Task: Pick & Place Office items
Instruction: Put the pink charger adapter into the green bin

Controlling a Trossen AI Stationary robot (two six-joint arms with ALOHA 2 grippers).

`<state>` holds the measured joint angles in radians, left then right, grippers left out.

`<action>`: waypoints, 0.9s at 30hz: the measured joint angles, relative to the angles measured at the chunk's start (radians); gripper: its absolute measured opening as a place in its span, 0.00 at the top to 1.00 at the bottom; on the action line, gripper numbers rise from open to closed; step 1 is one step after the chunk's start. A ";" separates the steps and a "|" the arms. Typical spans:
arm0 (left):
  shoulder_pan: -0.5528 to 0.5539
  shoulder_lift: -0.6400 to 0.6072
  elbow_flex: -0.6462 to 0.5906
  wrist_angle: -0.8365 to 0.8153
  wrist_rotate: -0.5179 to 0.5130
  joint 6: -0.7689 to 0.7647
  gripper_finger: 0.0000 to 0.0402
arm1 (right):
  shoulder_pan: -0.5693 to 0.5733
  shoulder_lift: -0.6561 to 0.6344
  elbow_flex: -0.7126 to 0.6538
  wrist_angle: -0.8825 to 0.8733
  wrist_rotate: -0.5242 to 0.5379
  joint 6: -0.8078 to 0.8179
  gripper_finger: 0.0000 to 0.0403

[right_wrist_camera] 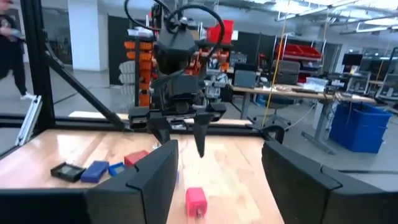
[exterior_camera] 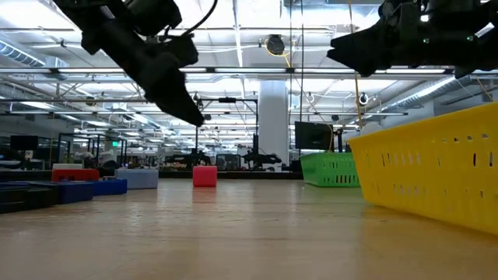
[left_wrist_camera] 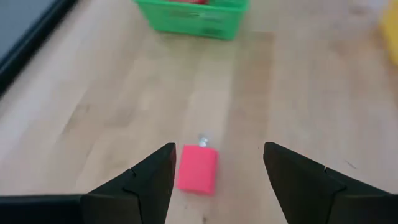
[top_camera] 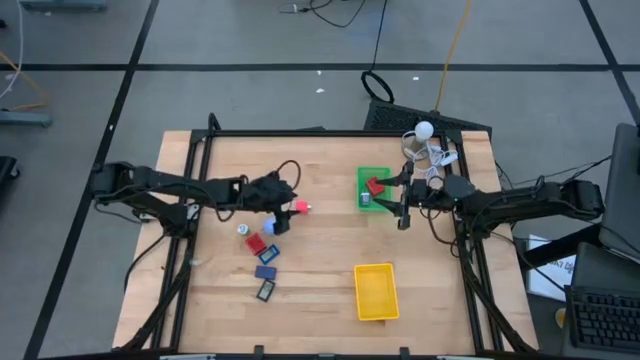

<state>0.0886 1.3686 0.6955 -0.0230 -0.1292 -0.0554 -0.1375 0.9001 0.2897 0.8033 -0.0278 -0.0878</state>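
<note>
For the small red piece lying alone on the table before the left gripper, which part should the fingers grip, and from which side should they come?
Probably from above, closing on the two long sides of the red piece. It lies flat on the table, apart from the other items, and looks narrow enough for the left gripper, whose open fingers are still well above the table. A small metal part shows at one short end, so avoid the ends.

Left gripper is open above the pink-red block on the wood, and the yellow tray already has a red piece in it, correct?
Not quite: the red piece lies in the green tray, not the yellow tray, which the high view shows with nothing in it. The rest holds: the left gripper is open above the pink-red block on the wood.
</note>
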 joint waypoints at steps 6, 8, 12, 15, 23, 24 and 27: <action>0.037 0.100 0.000 0.010 0.005 -0.091 0.38 | -0.015 0.011 -0.001 -0.028 0.001 0.018 0.41; 0.052 0.131 0.000 0.018 0.006 -0.096 0.35 | -0.020 0.011 -0.001 -0.031 0.000 0.023 0.41; 0.069 0.167 0.000 0.052 0.061 -0.038 0.30 | -0.020 0.011 -0.001 -0.032 0.000 0.023 0.42; 0.064 0.189 0.000 0.080 0.119 0.038 0.28 | -0.020 0.011 -0.001 -0.033 0.000 0.023 0.42; 0.063 0.293 0.000 0.135 0.128 0.136 0.33 | -0.020 0.013 -0.001 -0.033 0.004 0.024 0.43; 0.066 0.307 0.000 0.152 0.129 0.136 0.34 | -0.020 0.016 -0.001 -0.033 0.004 0.024 0.43; 0.077 0.336 0.000 0.189 0.129 0.135 0.36 | -0.020 0.032 -0.001 -0.033 0.005 0.034 0.44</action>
<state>0.1660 1.7041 0.6956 0.1657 -0.0006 0.0794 -0.1570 0.9318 0.2890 0.7707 -0.0231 -0.0536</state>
